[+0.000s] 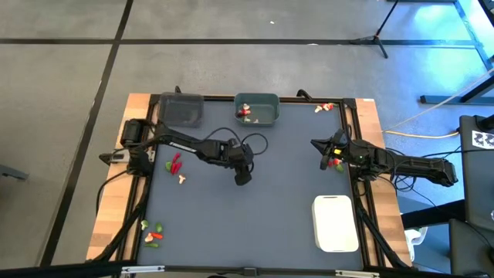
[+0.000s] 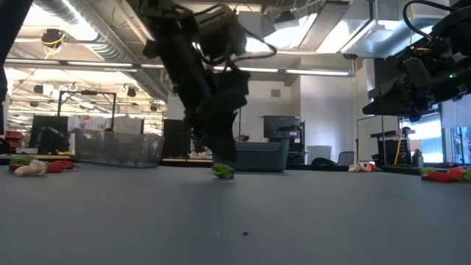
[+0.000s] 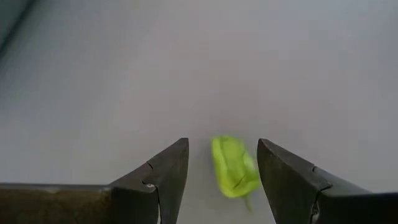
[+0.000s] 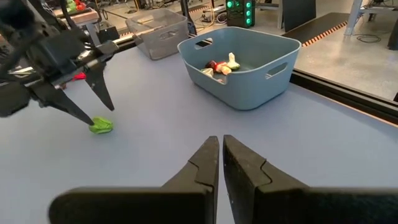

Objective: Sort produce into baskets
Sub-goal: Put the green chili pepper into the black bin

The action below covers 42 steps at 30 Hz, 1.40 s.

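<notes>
A small green produce piece (image 3: 233, 167) lies on the grey table, seen also in the low view (image 2: 224, 171) and the right wrist view (image 4: 101, 126). My left gripper (image 3: 221, 146) is open and slants down over it near the table's middle (image 1: 243, 176), one finger on each side with a gap showing. My right gripper (image 4: 221, 140) is shut, holds nothing, and hovers at the right edge (image 1: 328, 150). The dark grey bin (image 1: 183, 110) and the teal bin (image 1: 257, 110) stand at the far edge. The white tray (image 1: 336, 223) sits near right.
The teal bin holds a few pieces (image 4: 222, 65). Loose produce lies left of the middle (image 1: 176, 164), at the near left corner (image 1: 154, 232), at the far right corner (image 1: 324, 107) and beside my right gripper (image 1: 336, 163). Black rails (image 1: 139, 116) border the table.
</notes>
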{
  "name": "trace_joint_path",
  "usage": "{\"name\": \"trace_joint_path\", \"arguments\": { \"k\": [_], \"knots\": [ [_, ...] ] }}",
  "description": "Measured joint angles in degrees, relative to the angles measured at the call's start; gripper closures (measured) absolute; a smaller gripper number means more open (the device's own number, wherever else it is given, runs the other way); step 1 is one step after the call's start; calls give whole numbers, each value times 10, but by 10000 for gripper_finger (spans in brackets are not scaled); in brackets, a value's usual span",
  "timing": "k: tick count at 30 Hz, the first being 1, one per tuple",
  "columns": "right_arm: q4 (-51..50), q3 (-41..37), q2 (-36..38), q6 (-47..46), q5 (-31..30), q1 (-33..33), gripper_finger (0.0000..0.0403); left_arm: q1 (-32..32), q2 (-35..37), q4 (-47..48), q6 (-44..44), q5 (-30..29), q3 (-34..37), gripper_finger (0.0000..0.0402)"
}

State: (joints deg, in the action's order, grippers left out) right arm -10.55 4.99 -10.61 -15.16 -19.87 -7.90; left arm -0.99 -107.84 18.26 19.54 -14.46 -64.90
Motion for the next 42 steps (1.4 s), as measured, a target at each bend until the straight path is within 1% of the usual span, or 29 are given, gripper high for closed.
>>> {"name": "trace_joint_path", "arguments": {
  "k": [5,11,13,17,24,28,31,34,38,42],
  "knots": [
    [0,0,0,0,0,0,377,0,-13,3,10,1,0,215],
    [0,0,0,0,0,0,377,0,-14,9,11,13,0,216],
    [0,0,0,0,0,0,377,0,-14,13,11,27,0,222],
    [0,0,0,0,0,0,377,-2,-14,29,11,38,0,250],
    [0,0,0,0,0,0,377,-2,-14,37,-2,38,0,315],
    [0,0,0,0,0,0,377,-2,-14,35,-6,38,0,337],
    [-1,0,0,0,0,0,377,-2,-12,37,-6,38,0,341],
    [-1,0,0,0,0,0,377,-2,0,45,-6,38,0,336],
    [-2,0,0,0,0,0,377,-2,34,74,-6,37,0,326],
    [-2,0,0,0,0,0,377,-2,80,110,-6,16,0,324]
  ]
}}
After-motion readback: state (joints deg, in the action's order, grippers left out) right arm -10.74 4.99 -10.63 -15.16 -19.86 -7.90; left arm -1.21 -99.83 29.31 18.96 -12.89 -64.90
